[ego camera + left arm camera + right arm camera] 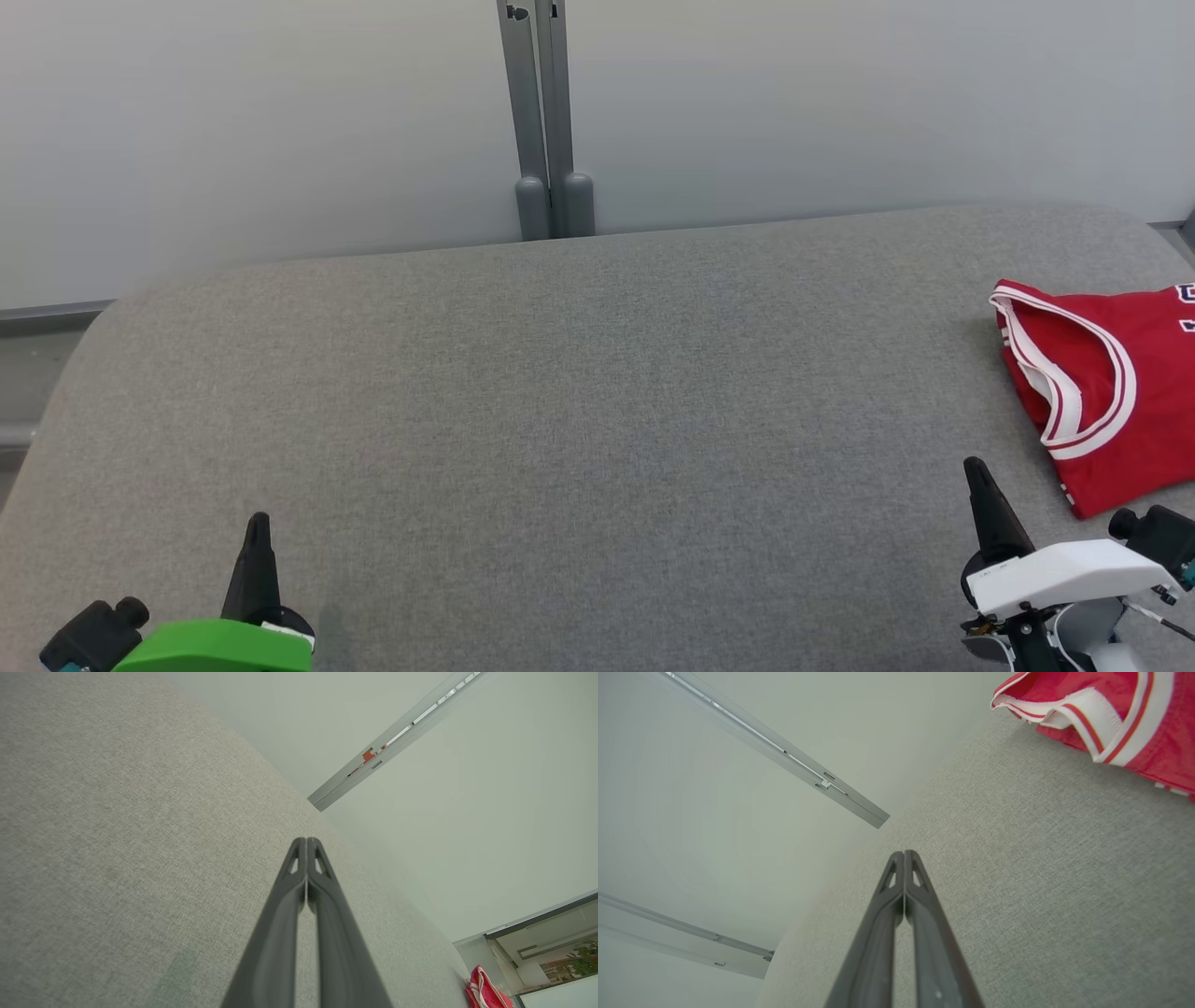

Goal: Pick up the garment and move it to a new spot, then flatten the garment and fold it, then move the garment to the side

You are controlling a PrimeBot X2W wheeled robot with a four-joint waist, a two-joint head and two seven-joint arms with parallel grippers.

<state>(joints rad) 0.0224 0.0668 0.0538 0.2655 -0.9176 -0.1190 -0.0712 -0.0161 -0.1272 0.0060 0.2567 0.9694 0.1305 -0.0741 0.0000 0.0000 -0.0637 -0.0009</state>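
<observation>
The garment (1111, 383) is a red sleeveless jersey with white trim, lying folded at the right edge of the grey table (560, 420); it runs out of the head view on the right. It also shows as a red heap far off in the left wrist view (486, 994) and at the upper right of the right wrist view (1111, 714). My right gripper (973, 465) is shut, empty, just left of and in front of the garment, apart from it. My left gripper (259, 519) is shut and empty at the table's near left. Both wrist views show the fingertips pressed together (306, 841) (904, 854).
A grey metal post (546, 121) stands against the pale wall behind the table's far edge. The table has rounded corners at the far left and far right. Glass panels and a plant (584, 956) show beyond the table in the left wrist view.
</observation>
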